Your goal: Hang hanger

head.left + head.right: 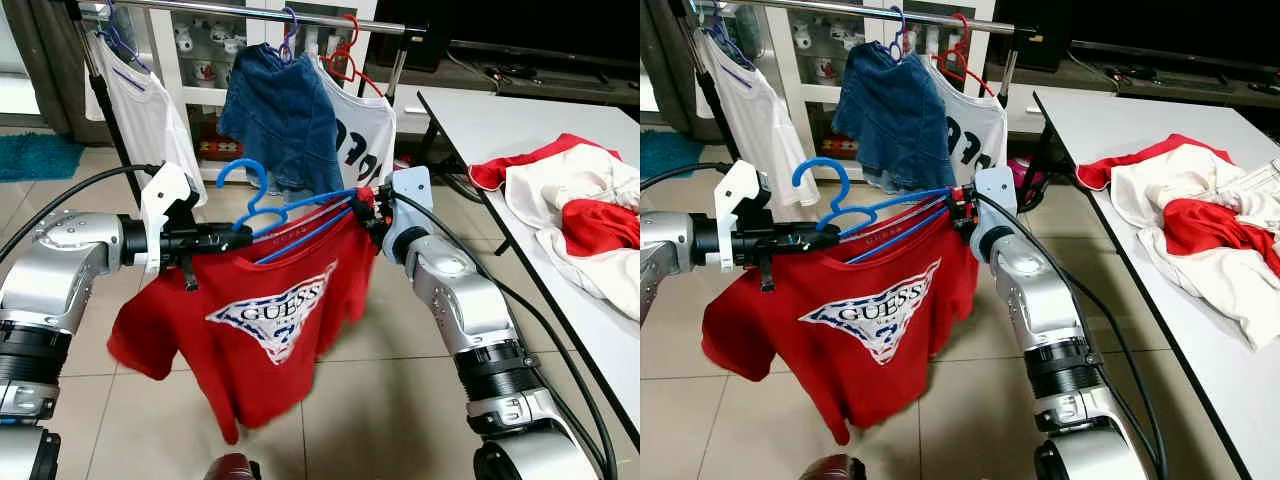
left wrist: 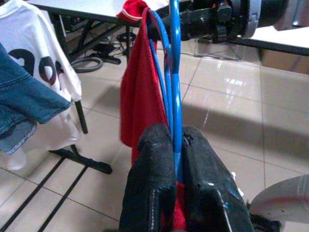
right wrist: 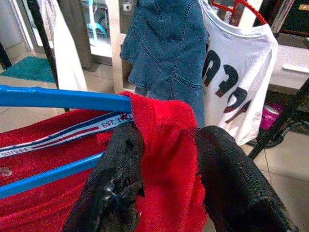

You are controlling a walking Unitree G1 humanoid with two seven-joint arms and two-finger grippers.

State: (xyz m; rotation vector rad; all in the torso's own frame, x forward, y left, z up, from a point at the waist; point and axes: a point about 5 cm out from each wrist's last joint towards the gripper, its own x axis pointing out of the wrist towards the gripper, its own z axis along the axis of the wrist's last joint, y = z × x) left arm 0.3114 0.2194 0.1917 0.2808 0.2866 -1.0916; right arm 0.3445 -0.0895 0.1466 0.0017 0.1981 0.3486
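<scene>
A blue hanger [image 1: 292,208] carries a red GUESS T-shirt [image 1: 265,320] and is held level between my two arms, below and in front of the metal rail [image 1: 250,12]. Its hook [image 1: 243,178] points up near my left gripper [image 1: 232,238]. In the left wrist view that gripper [image 2: 176,141] is shut on the blue hanger [image 2: 175,72]. My right gripper [image 1: 368,208] is at the hanger's other end. In the right wrist view its fingers [image 3: 118,169] stand open around the red shirt's shoulder [image 3: 164,140], beside the blue bar [image 3: 63,99].
The rail holds a white shirt [image 1: 140,105], a denim garment [image 1: 285,115] and a printed white shirt [image 1: 365,130] on a red hanger. A white table [image 1: 500,125] with red and white clothes [image 1: 585,215] stands to the right. A teal rug [image 1: 35,155] lies far left.
</scene>
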